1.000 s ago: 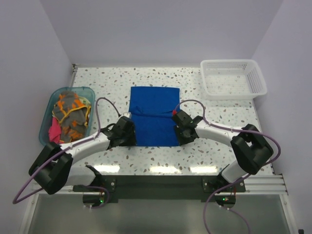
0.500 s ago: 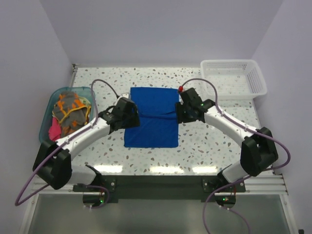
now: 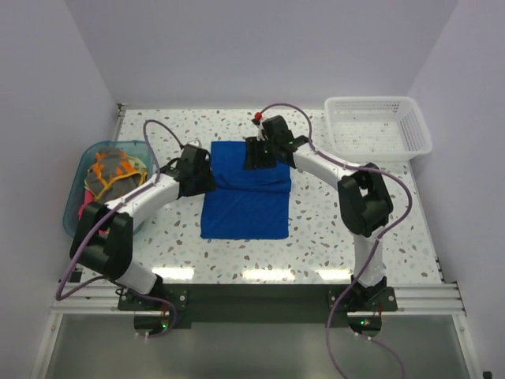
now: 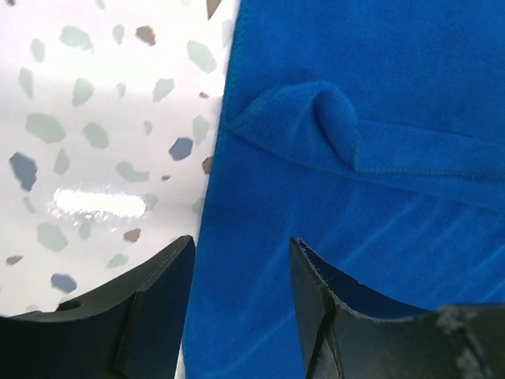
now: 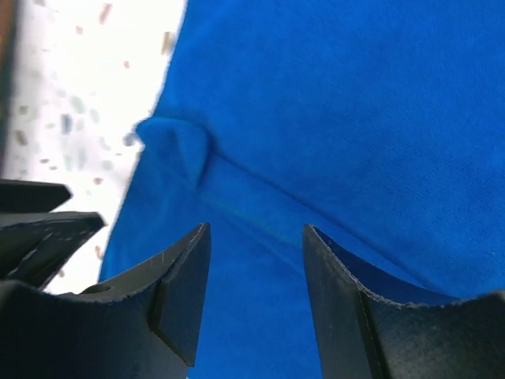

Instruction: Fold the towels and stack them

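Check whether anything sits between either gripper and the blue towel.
Nothing visible does. The left gripper and right gripper hang open over the blue towel, with only cloth and table below their jaws.

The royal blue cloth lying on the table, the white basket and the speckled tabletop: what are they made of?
Royal blue cloth: soft matte fabric, likely microfibre or terry; fine nap, stitched hem, rumpled corner. White mesh basket: apparently rigid plastic, an open moulded lattice. Speckled tabletop: glossy and hard, terrazzo-patterned, glare streaks show; stone or laminate, unclear.
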`<action>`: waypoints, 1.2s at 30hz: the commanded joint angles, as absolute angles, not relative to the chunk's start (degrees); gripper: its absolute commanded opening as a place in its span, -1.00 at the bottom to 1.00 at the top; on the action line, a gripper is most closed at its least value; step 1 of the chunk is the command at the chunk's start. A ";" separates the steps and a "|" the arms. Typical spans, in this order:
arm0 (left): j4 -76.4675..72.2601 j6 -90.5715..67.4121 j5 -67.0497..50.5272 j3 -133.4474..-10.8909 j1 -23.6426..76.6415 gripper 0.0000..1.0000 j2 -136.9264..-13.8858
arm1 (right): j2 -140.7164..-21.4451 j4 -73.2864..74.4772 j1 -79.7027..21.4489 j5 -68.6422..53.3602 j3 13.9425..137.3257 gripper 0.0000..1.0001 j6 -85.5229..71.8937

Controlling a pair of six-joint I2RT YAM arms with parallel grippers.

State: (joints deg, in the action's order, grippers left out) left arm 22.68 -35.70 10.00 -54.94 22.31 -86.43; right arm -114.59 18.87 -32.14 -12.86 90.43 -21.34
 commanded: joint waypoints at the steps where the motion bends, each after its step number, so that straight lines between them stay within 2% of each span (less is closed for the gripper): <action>1: 18.28 -34.54 7.82 -60.28 22.15 0.12 -89.38 | -115.57 19.95 -31.47 -8.45 93.26 0.07 -22.85; 12: 19.59 -37.00 9.22 -74.34 22.59 0.15 -103.88 | -117.07 19.87 -30.76 -6.34 92.29 0.07 -21.09; 22: 29.35 -33.84 29.59 -87.09 29.18 0.17 -113.81 | -109.78 18.37 -30.15 -0.98 79.65 0.10 -20.83; 29: 31.99 -32.78 35.50 -88.51 30.67 0.12 -117.06 | -104.50 16.70 -29.53 -0.09 73.57 0.31 -21.44; 36: 33.49 -33.48 36.74 -86.84 30.67 -0.03 -117.51 | -102.31 16.17 -29.09 0.88 71.19 0.33 -21.71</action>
